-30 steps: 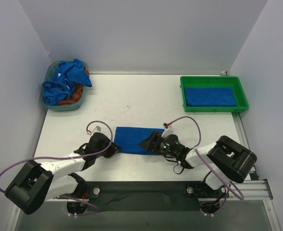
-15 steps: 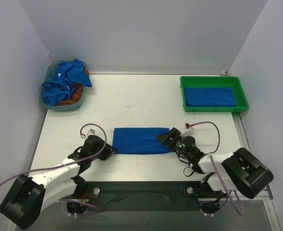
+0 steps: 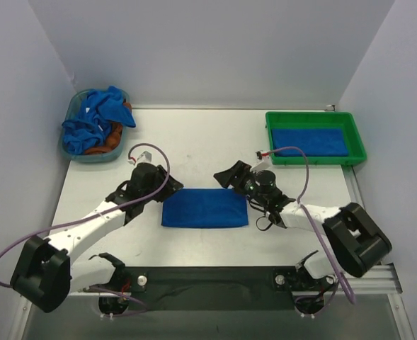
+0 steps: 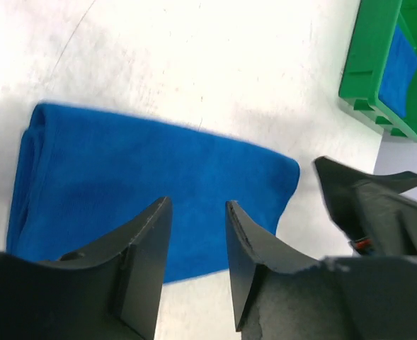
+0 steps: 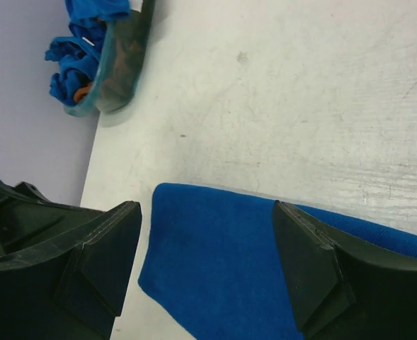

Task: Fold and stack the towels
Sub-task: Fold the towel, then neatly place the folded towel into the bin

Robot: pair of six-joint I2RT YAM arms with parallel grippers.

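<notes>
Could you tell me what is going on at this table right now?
Two robot arms are folding blue towels. One folded towel lies flat in the middle of the table; the left gripper and right gripper hover over its far edge, fingers apart, holding nothing. A second towel lies folded in the green tray at far right, and crumpled towels wait in the teal basket at far left.

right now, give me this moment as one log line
towel on table: folded | left gripper: open, empty | right gripper: open, empty | green tray: one stacked towel
</notes>
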